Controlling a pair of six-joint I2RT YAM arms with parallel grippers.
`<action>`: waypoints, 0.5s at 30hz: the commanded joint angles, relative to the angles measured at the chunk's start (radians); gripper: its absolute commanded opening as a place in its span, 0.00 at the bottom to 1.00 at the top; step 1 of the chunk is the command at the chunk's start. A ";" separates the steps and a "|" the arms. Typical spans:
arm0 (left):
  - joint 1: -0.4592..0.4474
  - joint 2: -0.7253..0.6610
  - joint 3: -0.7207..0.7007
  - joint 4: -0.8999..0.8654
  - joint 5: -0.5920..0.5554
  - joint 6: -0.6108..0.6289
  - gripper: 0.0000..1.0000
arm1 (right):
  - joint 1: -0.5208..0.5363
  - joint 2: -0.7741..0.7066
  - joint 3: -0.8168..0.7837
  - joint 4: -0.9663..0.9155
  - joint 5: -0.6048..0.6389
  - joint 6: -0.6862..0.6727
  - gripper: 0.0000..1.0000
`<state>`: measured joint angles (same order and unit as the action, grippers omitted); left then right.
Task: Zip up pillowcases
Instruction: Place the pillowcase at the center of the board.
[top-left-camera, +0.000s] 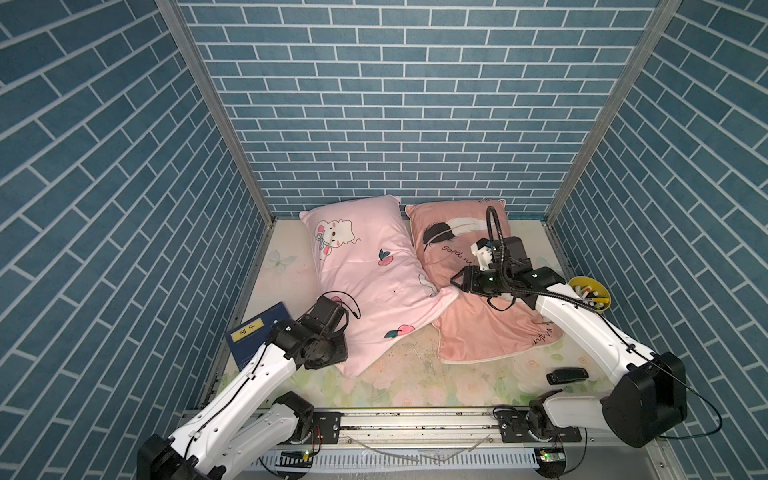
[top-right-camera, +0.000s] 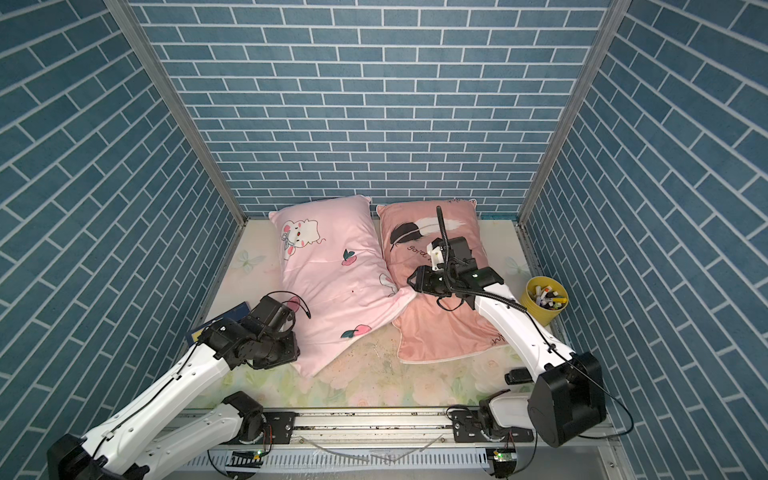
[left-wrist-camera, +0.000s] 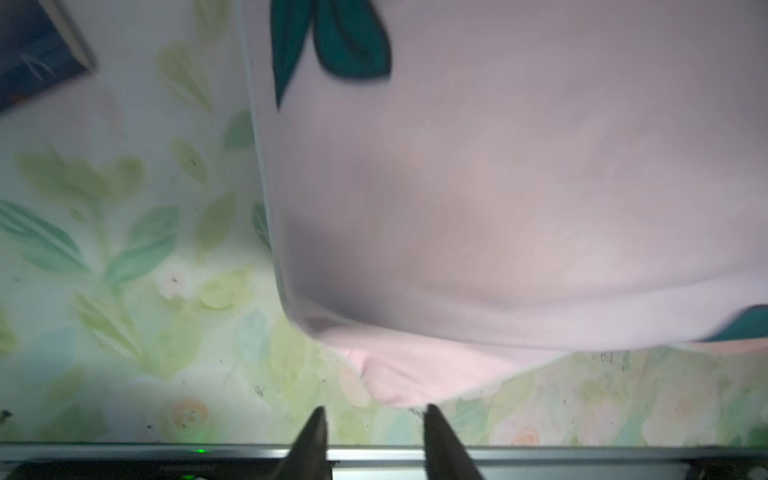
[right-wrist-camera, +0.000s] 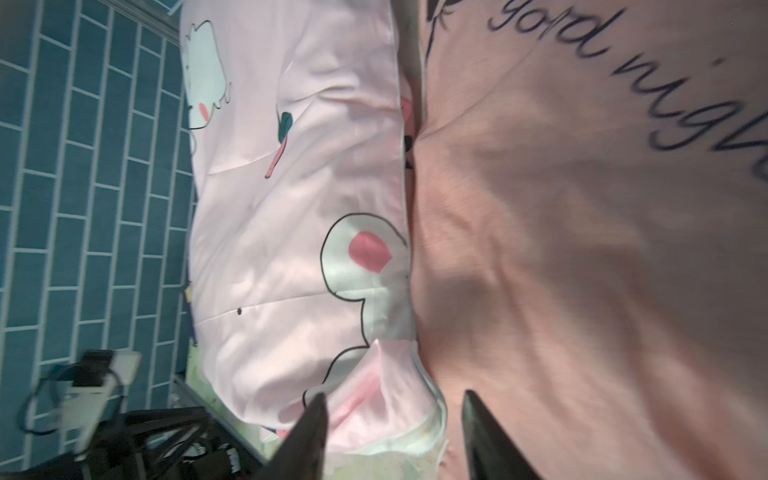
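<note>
**Both grippers stand open at the pink pillowcase's near corners**

The left gripper (left-wrist-camera: 374, 409), jaws apart and empty, hovers by the pink pillowcase (top-left-camera: 365, 282) near the floral sheet's (top-left-camera: 415, 382) front-left corner. The right gripper (right-wrist-camera: 394, 395), also apart, is poised over the corner overlapping the salmon pillowcase (top-left-camera: 478, 328), probably to stretch the zip edge. Both pillowcases reach the sheet's back edge, between blue brick walls (top-left-camera: 395, 104).

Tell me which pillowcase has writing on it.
The salmon pillowcase, with "good night" script and a feather; the pink pillowcase shows a cartoon animal and fruits instead.
</note>
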<state>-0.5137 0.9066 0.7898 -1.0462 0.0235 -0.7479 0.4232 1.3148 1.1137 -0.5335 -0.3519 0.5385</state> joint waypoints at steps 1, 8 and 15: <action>0.042 -0.019 0.079 -0.041 -0.196 0.035 0.94 | -0.044 -0.051 0.091 -0.128 0.131 -0.173 0.92; 0.180 0.017 0.111 0.167 -0.446 0.247 1.00 | -0.197 -0.029 0.063 -0.133 0.397 -0.210 0.99; 0.250 0.107 -0.043 0.595 -0.692 0.424 0.99 | -0.304 -0.102 -0.268 0.233 0.645 -0.294 0.99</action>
<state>-0.2947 0.9894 0.7887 -0.6685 -0.5167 -0.4438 0.1379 1.2449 0.9604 -0.4519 0.1280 0.3279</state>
